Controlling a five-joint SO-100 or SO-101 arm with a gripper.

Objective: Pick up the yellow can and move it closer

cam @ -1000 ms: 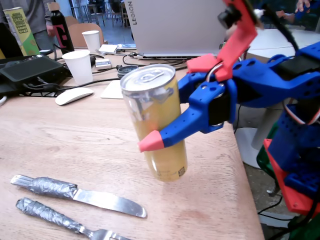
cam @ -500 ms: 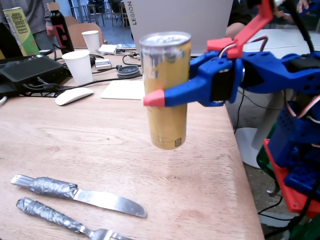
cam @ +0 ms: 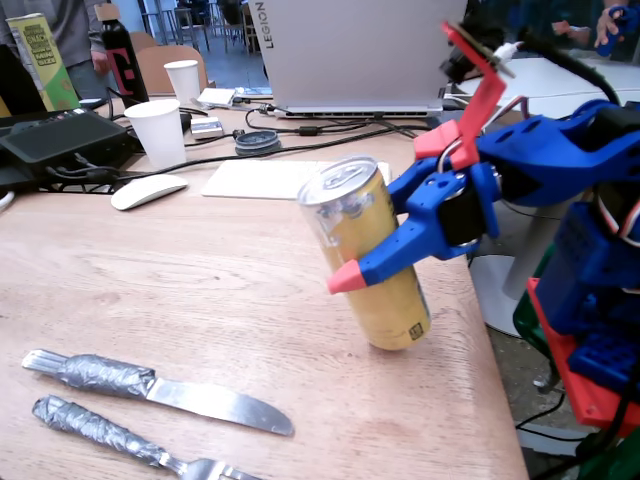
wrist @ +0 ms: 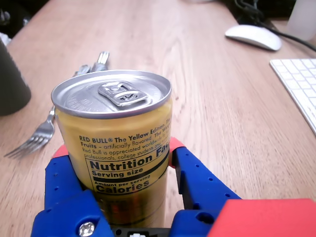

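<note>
The yellow can (cam: 362, 218) leans to the left near the table's right edge in the fixed view, and its base is at or just above the wood. My blue gripper (cam: 345, 262) with red fingertips (cam: 346, 279) reaches in from the right and is shut on the can's middle. The wrist view shows the can (wrist: 114, 94) filling the centre, silver top and pull tab up, nutrition label facing the camera. There the gripper (wrist: 118, 150) clamps it from both sides. The far finger is hidden behind the can in the fixed view.
A knife (cam: 160, 388) and a fork (cam: 120, 437) with taped handles lie at the front left. Two white cups (cam: 158, 132), a mouse (cam: 148, 190), a keyboard (cam: 262, 178), cables and a laptop (cam: 350, 50) crowd the back. The table edge (cam: 490, 360) runs just right of the can.
</note>
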